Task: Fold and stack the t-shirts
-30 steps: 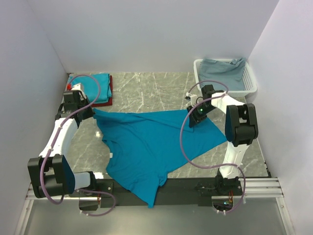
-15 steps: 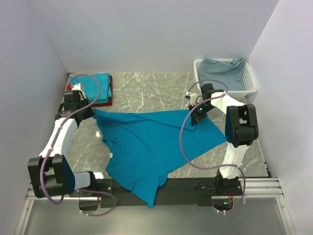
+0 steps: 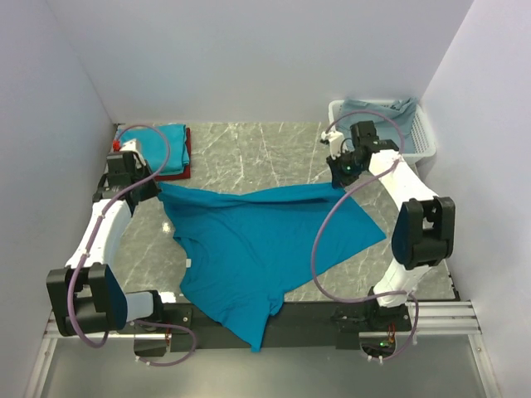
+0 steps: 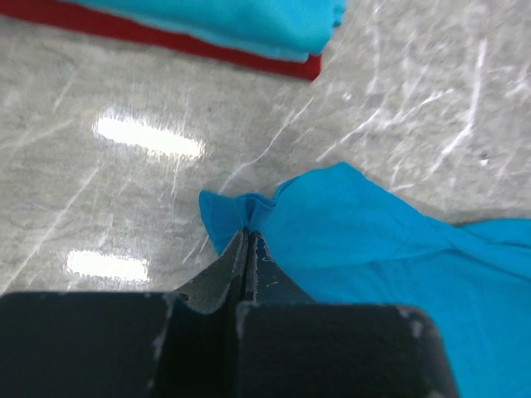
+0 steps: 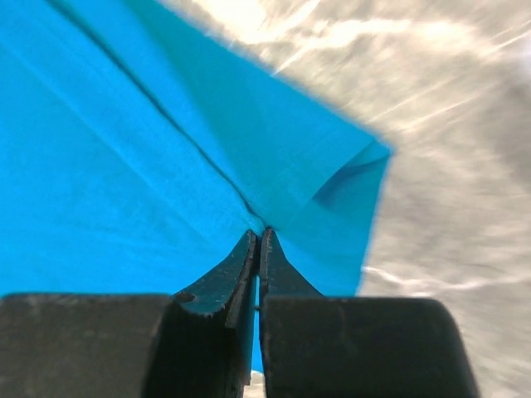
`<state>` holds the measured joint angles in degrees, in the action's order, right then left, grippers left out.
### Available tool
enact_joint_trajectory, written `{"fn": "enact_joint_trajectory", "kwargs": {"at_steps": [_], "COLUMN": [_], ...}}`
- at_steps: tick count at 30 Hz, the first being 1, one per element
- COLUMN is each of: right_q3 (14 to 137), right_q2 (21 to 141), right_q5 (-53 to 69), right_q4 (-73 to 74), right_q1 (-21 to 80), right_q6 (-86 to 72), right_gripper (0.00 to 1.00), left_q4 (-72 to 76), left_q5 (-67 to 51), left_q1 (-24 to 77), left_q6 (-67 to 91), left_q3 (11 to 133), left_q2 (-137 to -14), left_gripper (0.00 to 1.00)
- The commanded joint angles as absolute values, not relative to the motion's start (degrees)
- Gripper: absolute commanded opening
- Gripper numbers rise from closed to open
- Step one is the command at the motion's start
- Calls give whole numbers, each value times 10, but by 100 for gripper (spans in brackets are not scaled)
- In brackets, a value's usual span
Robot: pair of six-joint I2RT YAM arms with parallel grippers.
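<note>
Pinching: left gripper and right gripper clamp teal t-shirt corners, clear only from wrist views.
Look: spread wide, far edge taut.

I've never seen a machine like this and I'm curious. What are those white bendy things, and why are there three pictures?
They are two robot arms, each ending in a two-finger pincher. The big picture looks down from above; the other two come from small cameras on each wrist, showing the black fingers up close. On the marble table lies a spread blue t-shirt. The left gripper is pinched shut on one corner, the right gripper on another. Back left, a folded blue shirt sits on a folded dark red shirt. Back right, a white basket holds greyish cloth.
</note>
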<state>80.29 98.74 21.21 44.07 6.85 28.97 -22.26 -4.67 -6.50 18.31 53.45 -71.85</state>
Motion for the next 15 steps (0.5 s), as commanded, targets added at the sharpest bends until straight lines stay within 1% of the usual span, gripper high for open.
{"fn": "enact_joint_trajectory", "kwargs": {"at_steps": [1, 5, 7, 12, 15], "right_q3": [859, 929, 989, 1117, 1164], "right_q2": [914, 853, 815, 711, 645], "right_q5": [164, 136, 133, 127, 122], "right_q4": [435, 448, 465, 475, 456], "right_q1": [84, 94, 96, 96, 96], "right_q6": [318, 339, 353, 367, 361], "right_gripper": [0, 0, 0, 0, 0], "left_q4": [-216, -232, -234, -191, -155], "left_q5": [-45, -47, -49, -62, -62], "left_q1": [-62, -62, -62, -62, -62], "left_q6": [193, 200, 201, 230, 254], "left_q3": [591, 660, 708, 807, 848], "left_q2": [-676, -631, -608, -510, -458], "left_gripper": [0, 0, 0, 0, 1]}}
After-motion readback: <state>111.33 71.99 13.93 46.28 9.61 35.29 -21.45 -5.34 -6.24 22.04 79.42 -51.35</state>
